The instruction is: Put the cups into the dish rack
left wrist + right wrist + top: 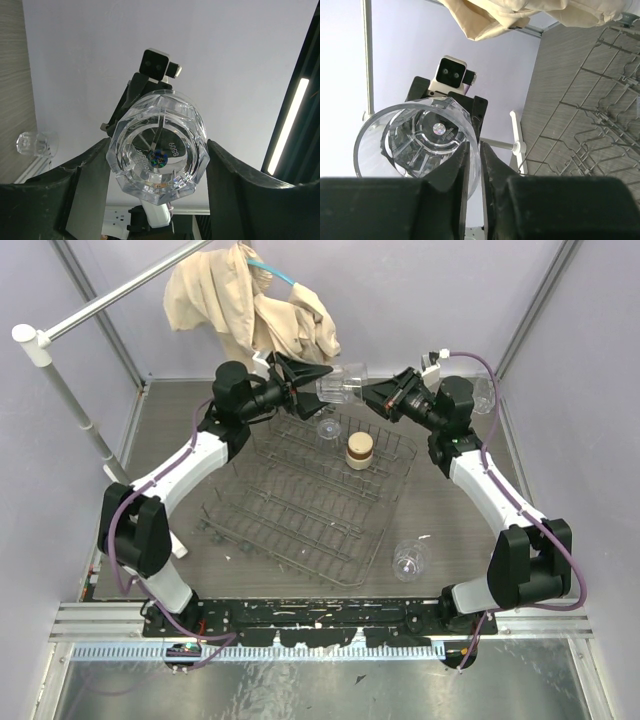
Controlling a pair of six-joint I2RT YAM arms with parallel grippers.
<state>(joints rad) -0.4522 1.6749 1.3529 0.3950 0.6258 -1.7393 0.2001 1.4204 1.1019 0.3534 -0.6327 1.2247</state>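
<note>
Clear tumbler [343, 387] aloft between left hand [316, 381] and right hand [376, 396].
Top view: the tumbler lies sideways above the far edge of the dish rack [290, 515]; a tan cup [359, 450] sits in the rack's far part. Left wrist view: fingers [82, 185] flank the tumbler's base close on both sides; whether they grip it I cannot tell. Right wrist view: fingers [495, 170] pinched together on the tumbler's rim wall.
</note>
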